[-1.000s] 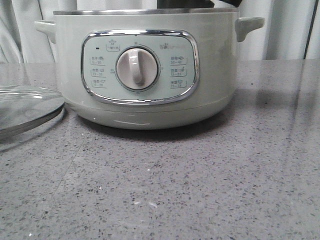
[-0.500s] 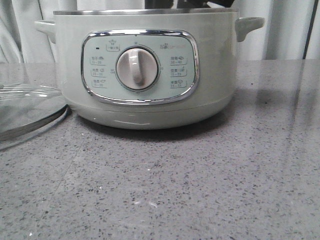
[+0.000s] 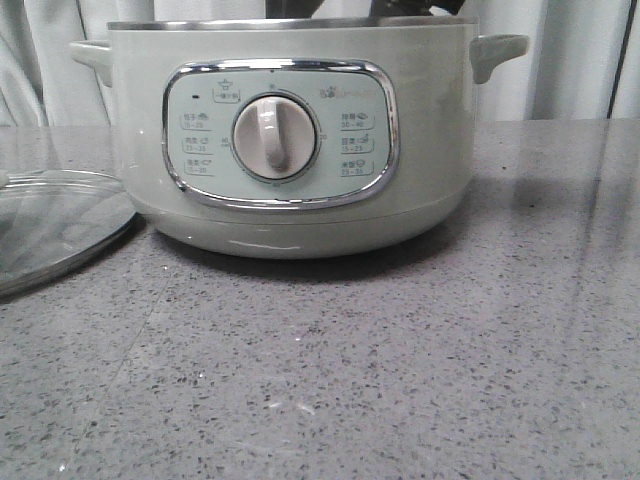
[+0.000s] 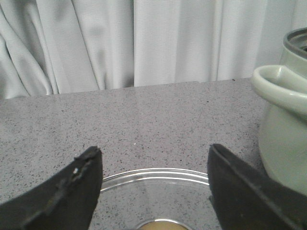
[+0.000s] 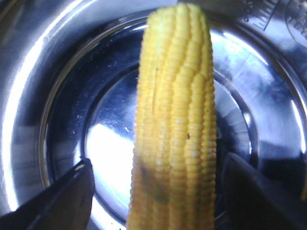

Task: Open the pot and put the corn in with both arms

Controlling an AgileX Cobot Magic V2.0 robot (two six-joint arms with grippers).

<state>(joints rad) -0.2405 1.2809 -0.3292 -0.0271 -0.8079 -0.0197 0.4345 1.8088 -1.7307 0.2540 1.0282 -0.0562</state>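
The pale green pot (image 3: pixel 300 200) stands on the table with no lid on it; its steel inside (image 5: pixel 57 96) fills the right wrist view. The yellow corn (image 5: pixel 177 96) lies lengthwise in the pot between the fingers of my right gripper (image 5: pixel 156 160). The jaws are wide apart, with a clear gap beside the cob on one side. My left gripper (image 4: pixel 154 153) is open and empty just above the glass lid (image 4: pixel 158 191), which lies flat on the table left of the pot (image 4: pixel 283 124).
The glass lid (image 3: pixel 50 225) lies at the left edge of the front view, close to the pot's base. Grey speckled tabletop (image 3: pixel 400 370) runs in front of the pot. White curtains (image 4: pixel 144 43) hang behind the table.
The glass lid has shifted slightly toward the pot and settled flat on the table. The dark arm parts above the pot's rim have moved left.
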